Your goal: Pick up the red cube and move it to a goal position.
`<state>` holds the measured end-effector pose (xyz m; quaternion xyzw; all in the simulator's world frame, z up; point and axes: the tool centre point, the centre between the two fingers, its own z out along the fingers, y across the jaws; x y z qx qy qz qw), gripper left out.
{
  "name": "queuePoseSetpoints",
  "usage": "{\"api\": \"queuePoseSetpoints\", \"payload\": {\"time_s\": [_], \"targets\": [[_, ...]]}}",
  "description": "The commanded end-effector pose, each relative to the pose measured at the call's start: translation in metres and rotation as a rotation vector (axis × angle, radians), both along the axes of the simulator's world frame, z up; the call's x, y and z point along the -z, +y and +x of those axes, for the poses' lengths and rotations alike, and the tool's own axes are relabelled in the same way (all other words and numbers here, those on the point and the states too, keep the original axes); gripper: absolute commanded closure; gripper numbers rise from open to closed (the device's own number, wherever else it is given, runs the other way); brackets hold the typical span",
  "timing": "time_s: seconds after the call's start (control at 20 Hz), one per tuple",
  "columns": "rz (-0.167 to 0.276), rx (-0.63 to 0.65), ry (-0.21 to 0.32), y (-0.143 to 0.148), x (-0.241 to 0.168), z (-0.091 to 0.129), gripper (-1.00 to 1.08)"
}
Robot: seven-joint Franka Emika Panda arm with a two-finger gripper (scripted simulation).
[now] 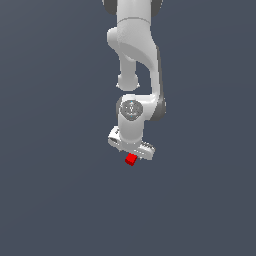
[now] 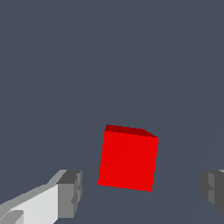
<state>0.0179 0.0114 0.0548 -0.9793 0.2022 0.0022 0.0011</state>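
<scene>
The red cube point(image 1: 131, 159) is a tiny bright red block just below the white hand of my arm in the exterior view. In the wrist view the red cube point(image 2: 128, 158) fills the middle, between the two grey fingertips. My gripper point(image 2: 142, 193) is open: one fingertip point(image 2: 71, 192) and the other point(image 2: 213, 191) stand apart from the cube, with a gap on each side. In the exterior view my gripper point(image 1: 132, 155) points down over the cube, and its fingers are mostly hidden by the hand.
A plain dark grey-blue surface point(image 1: 60, 190) lies all around. The white arm point(image 1: 135, 50) comes down from the top middle of the exterior view. No other objects show.
</scene>
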Motion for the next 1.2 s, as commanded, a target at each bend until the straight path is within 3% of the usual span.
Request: {"api": "queuePoseSetpoints", "payload": {"time_s": [0.0,0.6,0.65,1.15], "targets": [[-0.002,0.046,-0.002,0.001,0.012,0.004,-0.92],[-0.004,0.127,-0.004,0.003,0.035,0.013,-0.92],[-0.004,0.127,-0.004,0.003,0.035,0.013,1.08],[-0.003,0.127,-0.003,0.004,0.035,0.012,1.08]]}}
